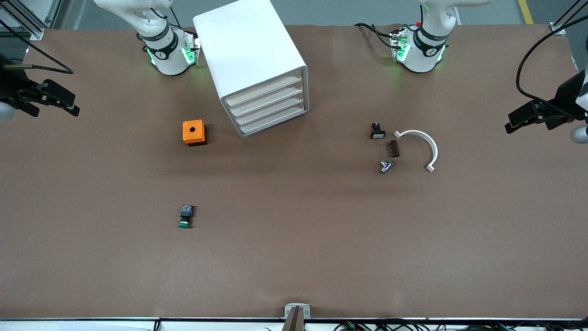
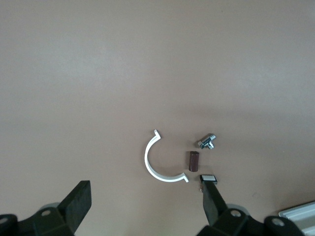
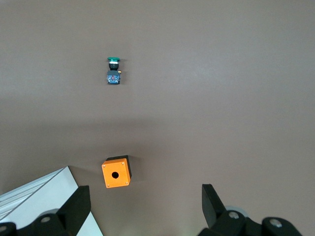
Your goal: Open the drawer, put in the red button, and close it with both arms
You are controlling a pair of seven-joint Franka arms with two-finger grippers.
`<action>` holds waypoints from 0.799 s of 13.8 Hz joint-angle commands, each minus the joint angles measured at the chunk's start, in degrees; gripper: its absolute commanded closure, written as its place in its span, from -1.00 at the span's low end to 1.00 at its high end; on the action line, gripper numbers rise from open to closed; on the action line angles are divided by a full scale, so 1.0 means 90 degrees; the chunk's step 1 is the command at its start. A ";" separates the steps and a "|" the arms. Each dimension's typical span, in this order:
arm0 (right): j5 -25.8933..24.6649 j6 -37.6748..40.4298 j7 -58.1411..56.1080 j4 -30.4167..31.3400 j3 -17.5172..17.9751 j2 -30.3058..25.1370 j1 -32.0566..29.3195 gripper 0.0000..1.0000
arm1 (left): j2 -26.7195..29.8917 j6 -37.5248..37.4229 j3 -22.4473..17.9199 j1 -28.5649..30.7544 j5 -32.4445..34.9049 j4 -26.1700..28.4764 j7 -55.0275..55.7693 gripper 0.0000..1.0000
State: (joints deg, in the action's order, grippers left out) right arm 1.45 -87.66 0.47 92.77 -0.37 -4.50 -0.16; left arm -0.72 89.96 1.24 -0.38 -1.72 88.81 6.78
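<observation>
Drawers shut, red button unseen, grippers wide.

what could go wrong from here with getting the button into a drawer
1. No red-capped button shows anywhere. The only capped one is the green button, so it could get picked by mistake.
2. The cabinet stands loose and angled on the table, so pulling a drawer with one arm might drag it along.
3. The left gripper and right gripper wait open at the table's ends, so each reach is long.
</observation>
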 commanded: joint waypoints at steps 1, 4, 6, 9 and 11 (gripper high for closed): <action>0.0084 -0.0035 -0.0032 0.0151 0.0011 -0.0144 -0.0050 -1.00 | 0.0569 0.0287 0.0008 0.0033 0.0006 0.0659 -0.0099 -0.99; 0.0084 -0.0035 -0.0032 0.0141 0.0011 -0.0154 -0.0041 -1.00 | 0.0539 0.0034 0.0008 0.0033 0.0006 0.0630 -0.0002 -0.99; 0.0084 -0.0025 -0.0032 0.0151 0.0011 -0.0154 -0.0050 -1.00 | 0.0539 -0.0025 0.0008 0.0023 0.0006 0.0620 0.0008 -0.99; 0.0084 -0.0035 -0.0032 0.0141 0.0011 -0.0144 -0.0050 -1.00 | 0.0442 -0.0025 0.0008 0.0014 0.0015 0.0484 0.0008 -0.99; 0.0084 -0.0045 -0.0033 0.0151 0.0002 -0.0144 -0.0060 -1.00 | 0.0442 -0.0025 0.0008 0.0023 0.0015 0.0483 0.0008 -0.99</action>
State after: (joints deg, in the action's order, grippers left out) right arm 1.45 -87.66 0.47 92.81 -0.38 -4.50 -0.17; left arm 3.13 90.17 1.21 -0.35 -1.72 93.61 6.80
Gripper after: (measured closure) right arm 0.000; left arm 0.000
